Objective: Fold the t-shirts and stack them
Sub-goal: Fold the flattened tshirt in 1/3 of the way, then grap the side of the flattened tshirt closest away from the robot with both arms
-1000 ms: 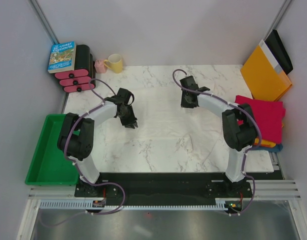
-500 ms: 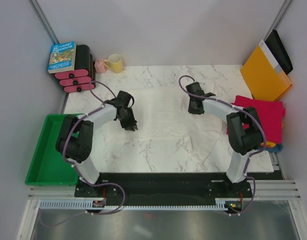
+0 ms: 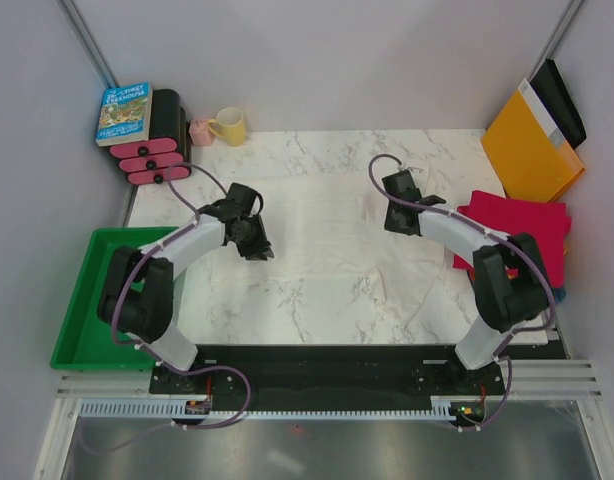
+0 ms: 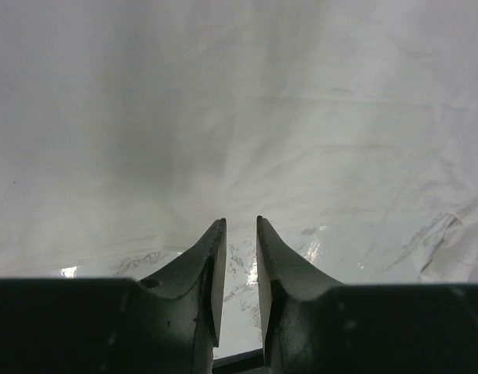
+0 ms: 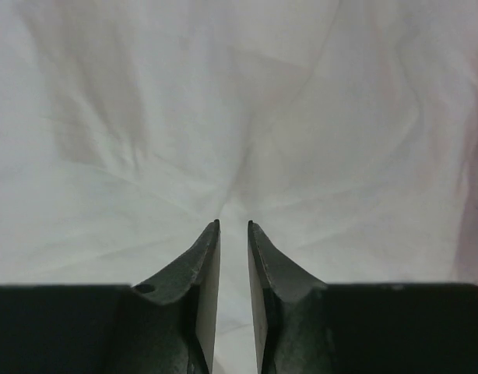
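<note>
Top external: left claw (image 3: 258, 249) and right claw (image 3: 397, 222) barely open, empty, over white t-shirt (image 3: 317, 232). Looks thin and limp; I'd pinch edge corners.

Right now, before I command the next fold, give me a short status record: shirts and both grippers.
white t-shirt: spread flat on the marbled table, wrinkled, not yet folded
crimson t-shirt: folded, at the table's right edge
left gripper: low over the white t-shirt's left part, jaws narrowly parted, nothing seen between them
right gripper: low over its right part, jaws narrowly parted, nothing seen between them
green tray: off the table's left edge
</note>
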Robot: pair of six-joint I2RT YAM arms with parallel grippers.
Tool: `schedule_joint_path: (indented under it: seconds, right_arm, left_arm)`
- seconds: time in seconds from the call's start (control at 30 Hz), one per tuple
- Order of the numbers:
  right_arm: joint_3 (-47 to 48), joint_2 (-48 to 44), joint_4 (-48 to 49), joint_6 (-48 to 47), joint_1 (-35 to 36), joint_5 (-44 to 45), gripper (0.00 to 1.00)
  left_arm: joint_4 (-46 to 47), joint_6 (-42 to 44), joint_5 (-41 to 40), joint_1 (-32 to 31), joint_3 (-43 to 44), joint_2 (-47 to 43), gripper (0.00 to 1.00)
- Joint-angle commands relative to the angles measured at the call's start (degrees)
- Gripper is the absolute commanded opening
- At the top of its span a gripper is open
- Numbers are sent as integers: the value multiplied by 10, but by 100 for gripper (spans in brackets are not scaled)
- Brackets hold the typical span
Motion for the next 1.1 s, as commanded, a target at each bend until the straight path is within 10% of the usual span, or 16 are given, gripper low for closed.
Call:
schedule_joint_path:
  seconds: [0.0, 0.47, 1.07]
  right_arm:
    - [25, -107, 40, 8, 5, 13, 32]
    - [-144, -359, -35, -9, 90, 49, 35]
    - [-230, -494, -102, 4, 132, 55, 38]
  left_arm:
    - [42, 13, -22, -2, -7, -94, 31]
    - [-53, -128, -224, -5, -200, -300, 36]
    - [-77, -83, -263, 113, -135, -163, 52]
